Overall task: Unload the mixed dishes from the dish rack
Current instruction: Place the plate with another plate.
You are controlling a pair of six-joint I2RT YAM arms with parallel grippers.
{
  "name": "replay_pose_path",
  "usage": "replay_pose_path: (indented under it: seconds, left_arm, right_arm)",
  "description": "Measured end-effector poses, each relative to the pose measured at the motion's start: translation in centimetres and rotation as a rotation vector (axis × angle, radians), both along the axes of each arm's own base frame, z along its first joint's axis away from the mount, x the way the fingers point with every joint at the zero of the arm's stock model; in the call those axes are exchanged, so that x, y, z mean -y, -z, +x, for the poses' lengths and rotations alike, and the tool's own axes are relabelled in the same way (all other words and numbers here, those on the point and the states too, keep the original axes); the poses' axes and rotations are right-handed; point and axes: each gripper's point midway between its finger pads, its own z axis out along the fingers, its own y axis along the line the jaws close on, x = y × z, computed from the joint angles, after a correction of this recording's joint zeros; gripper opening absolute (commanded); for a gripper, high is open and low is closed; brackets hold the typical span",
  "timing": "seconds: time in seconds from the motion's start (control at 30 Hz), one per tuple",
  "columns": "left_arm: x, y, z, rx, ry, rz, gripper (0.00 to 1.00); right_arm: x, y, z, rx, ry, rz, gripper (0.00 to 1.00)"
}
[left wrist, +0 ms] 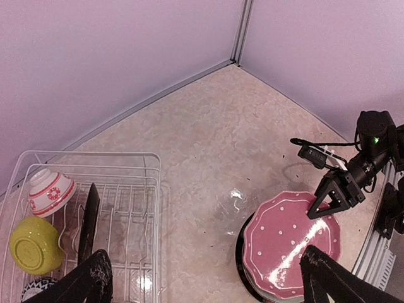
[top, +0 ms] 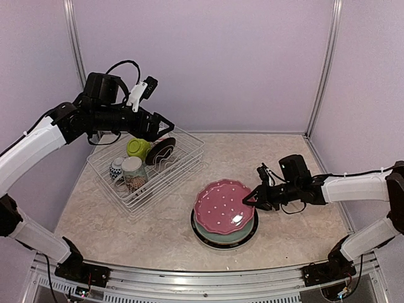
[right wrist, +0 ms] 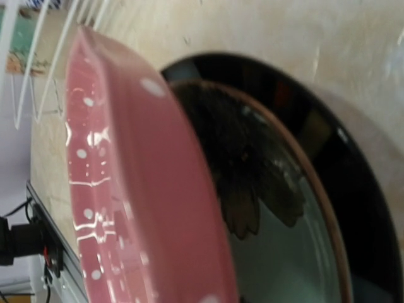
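Pink dotted plate (right wrist: 136, 189), glossy, scalloped rim, tilted, gripped by right jaws, left jaws spread wide

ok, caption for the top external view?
Right gripper holds the pink dotted plate by its rim over the stacked plates; left gripper hovers open above the dish rack.

A lab test booth, shown by plain lilac panels (top: 202, 63), aluminium corner posts (top: 322, 69) and a marbled tabletop (top: 278, 154).

White wire rack (top: 183, 165) with lime bowl (top: 137, 148), mug (top: 134, 173), upright dark plate (top: 161, 151); pink dotted plate (top: 224, 205) tilted atop stacked plates (top: 208, 238).
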Motion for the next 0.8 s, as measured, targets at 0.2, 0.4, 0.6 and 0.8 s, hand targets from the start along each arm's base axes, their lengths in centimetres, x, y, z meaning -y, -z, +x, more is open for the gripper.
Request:
replay_pose_path:
  seconds: [0.2, 0.4, 0.6, 0.8]
  left_arm:
    - [-1.4, -0.8, 1.0, -0.009, -0.03, -0.057, 0.99]
    - [-3.7, -1.8, 2.2, -0.03, -0.079, -0.132, 0.99]
    - [-3.7, -1.8, 2.2, -0.041, -0.075, -0.147, 0.99]
    - [-3.6, -1.5, 2.2, -0.044, -0.072, -0.15, 0.99]
  right_arm:
    - [-0.6, 0.9, -0.7, -0.02, -0.03, -0.014, 0.0]
    - [-0.8, 1.4, -1.2, -0.018, -0.05, -0.035, 0.12]
    - [-1.0, 1.1, -1.4, 0.011, -0.047, -0.063, 0.41]
    - [-0.3, 1.8, -1.8, 0.037, -0.03, -0.186, 0.51]
